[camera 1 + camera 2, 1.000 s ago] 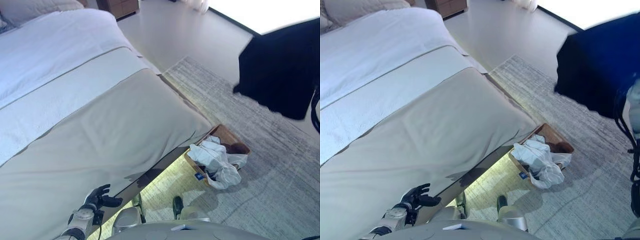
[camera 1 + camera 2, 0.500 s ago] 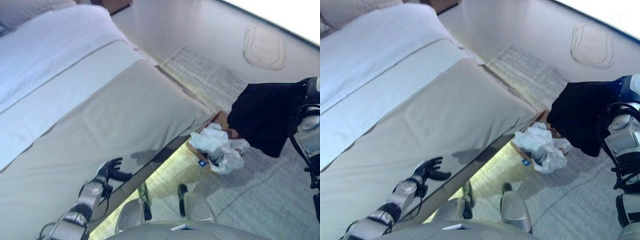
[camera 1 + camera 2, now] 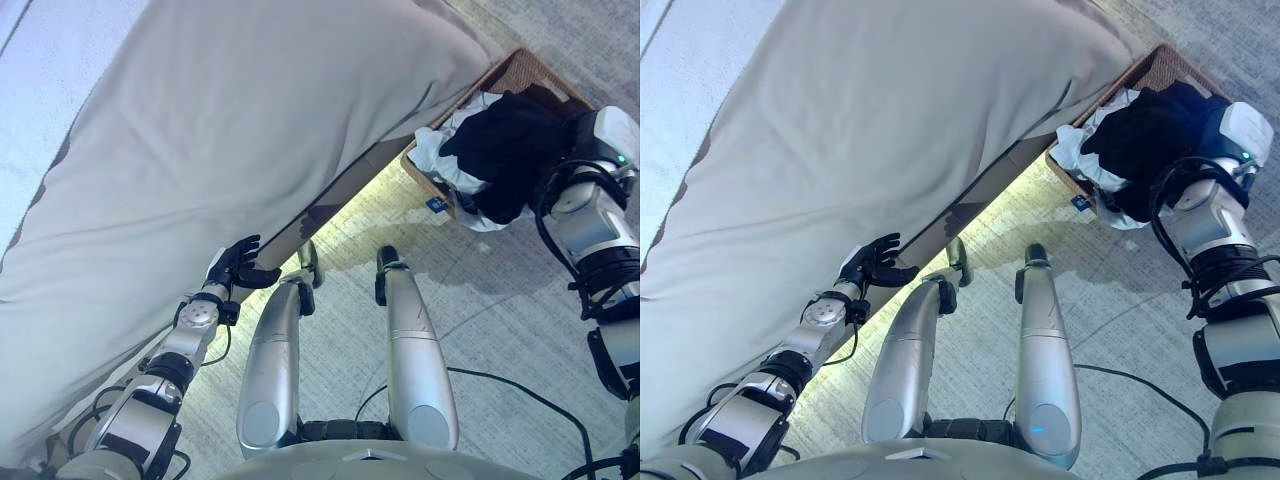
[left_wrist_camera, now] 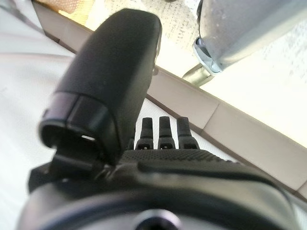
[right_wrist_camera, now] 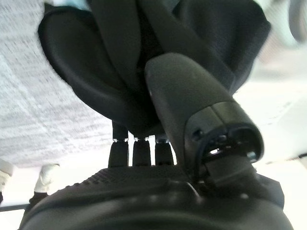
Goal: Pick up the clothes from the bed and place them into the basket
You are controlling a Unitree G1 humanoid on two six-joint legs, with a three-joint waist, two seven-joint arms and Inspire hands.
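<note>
Two garments show at the basket (image 3: 520, 72) in my left eye view: a white one (image 3: 440, 150) draped over its near rim and the black garment (image 3: 500, 145) bunched on top, at about two o'clock from the robot. The basket stands on the rug (image 3: 480, 290) just past the corner of the bed (image 3: 250, 120). My right hand (image 3: 580, 150) is pressed against the black cloth from the three o'clock side. The left hand (image 3: 238, 268) hangs at the bed's lower edge, around nine o'clock, fingers spread and relaxed, holding nothing.

My right eye view gives the same layout; the black garment (image 3: 1145, 135) lies partly inside the basket and partly over the white one, and I see no clothes on the stretch of bed in view.

From the left wrist, straight fingers (image 4: 163, 129) point toward the bed's side, empty.

From the right wrist, the thumb (image 5: 192, 100) and fingers (image 5: 136, 148) close round a fold of black cloth (image 5: 96, 86), so the hold is on.

I judge this fabric light, limp and a little slick: it will sag and trail from any single pinch. Gathering a thick bunch near the middle suits it better than an edge. Release looks like the step in hand.
</note>
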